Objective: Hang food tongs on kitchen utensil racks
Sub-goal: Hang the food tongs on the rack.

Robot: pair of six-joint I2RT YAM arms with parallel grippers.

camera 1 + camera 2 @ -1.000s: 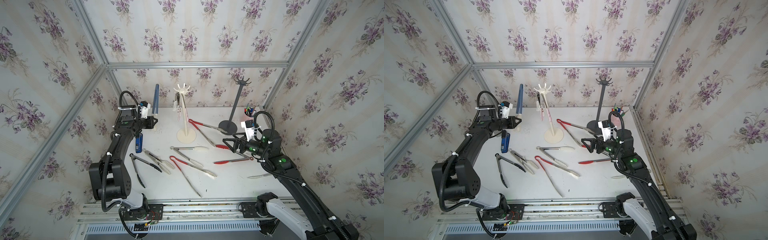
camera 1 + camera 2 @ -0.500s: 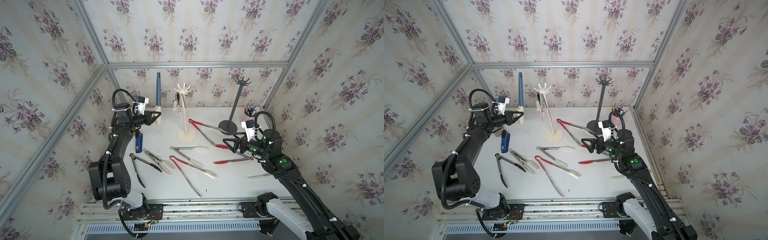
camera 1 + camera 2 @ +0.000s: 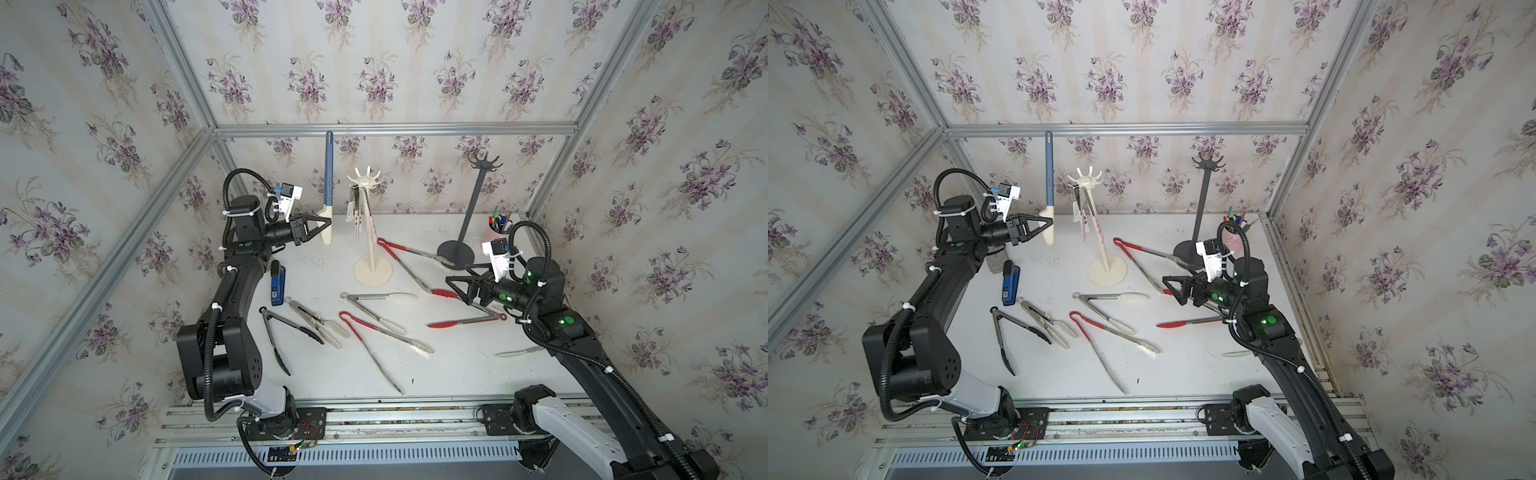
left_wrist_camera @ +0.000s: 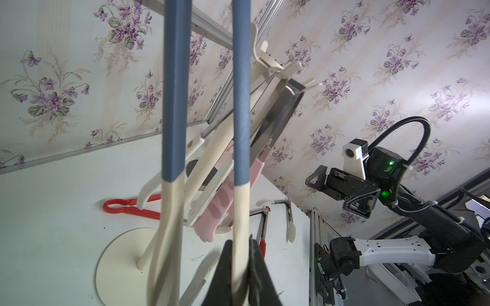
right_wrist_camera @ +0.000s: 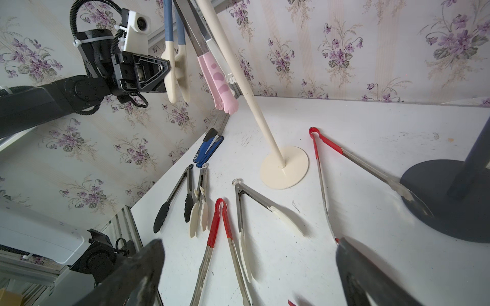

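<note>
With the left end effector [image 3: 324, 227] pinching the cream tips of the upright blue-handled plastic tongs [image 3: 329, 174], the hanging step seemed in hand: their top loop needed lowering onto a hook of the cream pronged rack [image 3: 364, 182] just beyond, while the right end effector [image 3: 459, 286] hung spread and empty.

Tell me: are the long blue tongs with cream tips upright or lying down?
Upright: the left gripper grips the blue tongs at their cream tips, handle up.
</note>
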